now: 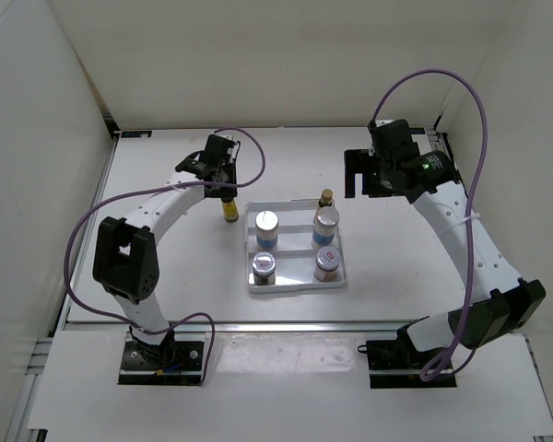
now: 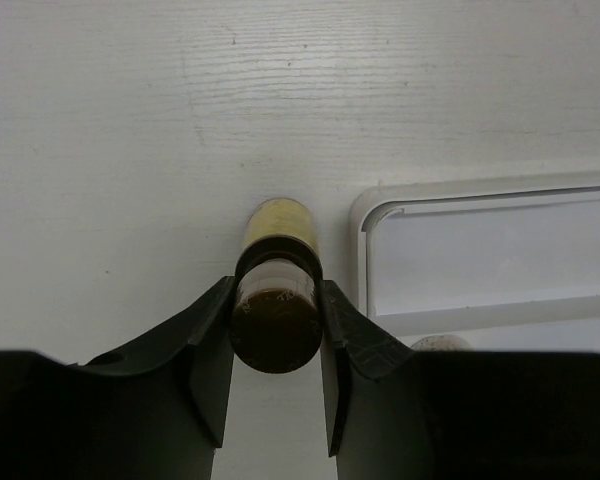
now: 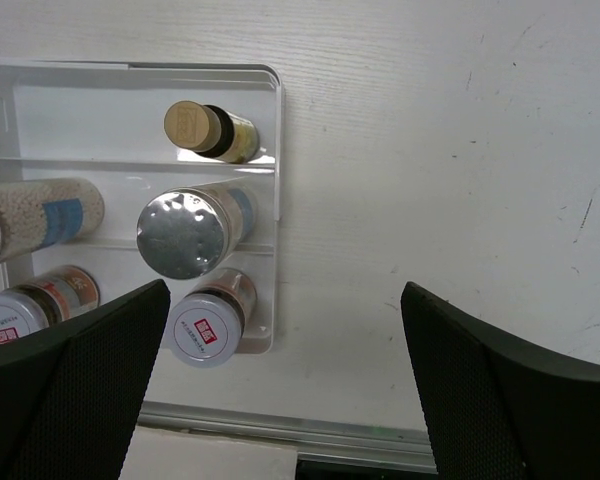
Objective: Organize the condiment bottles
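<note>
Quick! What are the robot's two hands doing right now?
Left fingers: closed on the yellow bottle.
Right fingers: open, holding nothing.

A white, faintly scuffed counter (image 1: 396, 267) sits inside a plain white enclosure: a back wall (image 1: 276, 64), a left wall (image 1: 28, 184) and a right wall (image 1: 525, 74). A metal rail (image 1: 286, 324) runs along its near edge. The light is soft and even.

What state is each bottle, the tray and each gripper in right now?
loose yellow bottle: upright on the table, left of the tray.
left gripper: shut on that bottle's cap.
right gripper: open, empty.
other yellow bottle: upright, tray's far row.
white bottles: both upright, middle row.
dark jars: both upright, near row.
tray: five bottles in, far left slot free.
</note>
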